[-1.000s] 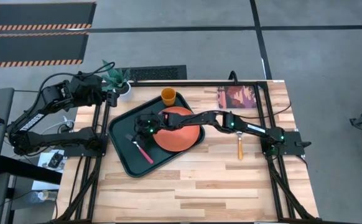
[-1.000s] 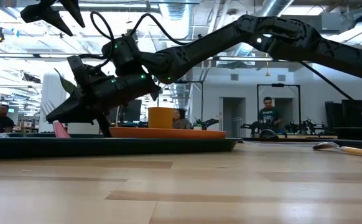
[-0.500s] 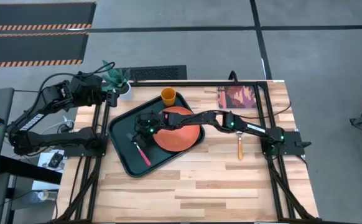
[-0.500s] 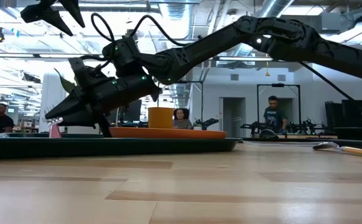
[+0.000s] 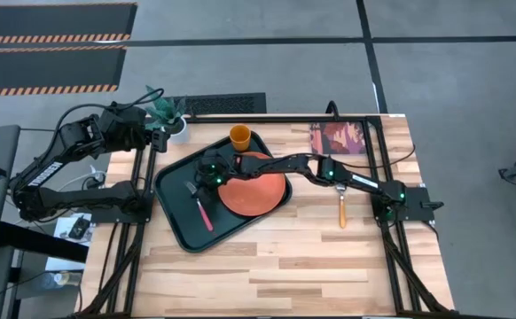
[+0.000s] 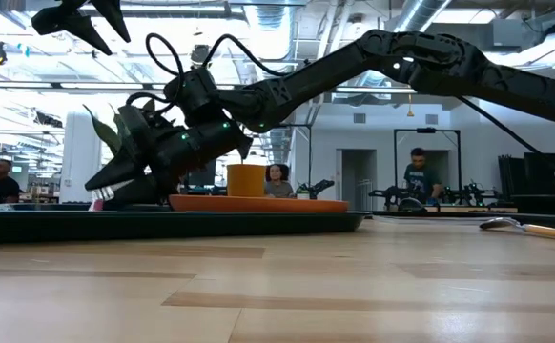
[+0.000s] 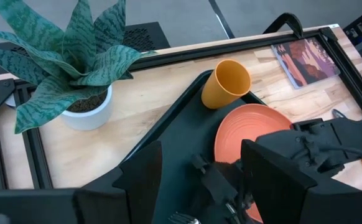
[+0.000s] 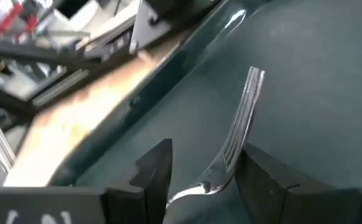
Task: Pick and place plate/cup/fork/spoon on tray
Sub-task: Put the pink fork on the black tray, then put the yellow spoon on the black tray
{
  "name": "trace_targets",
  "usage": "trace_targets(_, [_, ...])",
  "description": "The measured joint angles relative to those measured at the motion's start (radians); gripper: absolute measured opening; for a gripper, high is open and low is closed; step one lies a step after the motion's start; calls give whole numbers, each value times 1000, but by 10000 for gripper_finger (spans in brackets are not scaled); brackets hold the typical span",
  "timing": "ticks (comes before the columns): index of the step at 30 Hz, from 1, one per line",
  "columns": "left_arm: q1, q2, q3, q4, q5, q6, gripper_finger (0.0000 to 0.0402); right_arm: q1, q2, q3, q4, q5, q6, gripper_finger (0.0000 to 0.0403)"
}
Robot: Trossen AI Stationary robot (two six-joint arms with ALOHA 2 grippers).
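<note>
1. The fork point(image 5: 199, 205) is seen tilted with its prongs raised in the left part of the tray point(image 5: 174, 229), beside the plate point(image 5: 256, 184).
2. The right claw point(image 5: 199, 176) is held open and empty just above the fork's prongs.
3. The left claw point(image 7: 196, 180) is parked open off the surface's far-left corner.

Both arms are built of dark, nearly black segments joined by rounded joint housings. The right arm point(image 5: 347, 177) carries small green indicator lights along its links, seen from above at centre and right of the frame. In the low view, black cables loop above its wrist at upper left, and its right claw point(image 6: 101, 183) tapers to dark pointed fingers. The left arm point(image 5: 72, 151), at the left of the overhead frame, bears a pale lettered marking along its lower link.
</note>
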Motion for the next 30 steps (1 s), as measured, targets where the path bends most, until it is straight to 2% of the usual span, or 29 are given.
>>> trace_targets(12, [0,0,0,0,0,-1,206,22,0,0,-54,13,-234,193])
trace_targets(23, [0,0,0,0,0,-1,206,26,-6,31,-114,131,-425,217])
trace_targets(30, [0,0,0,0,0,2,206,26,-62,29,-189,212,-515,226])
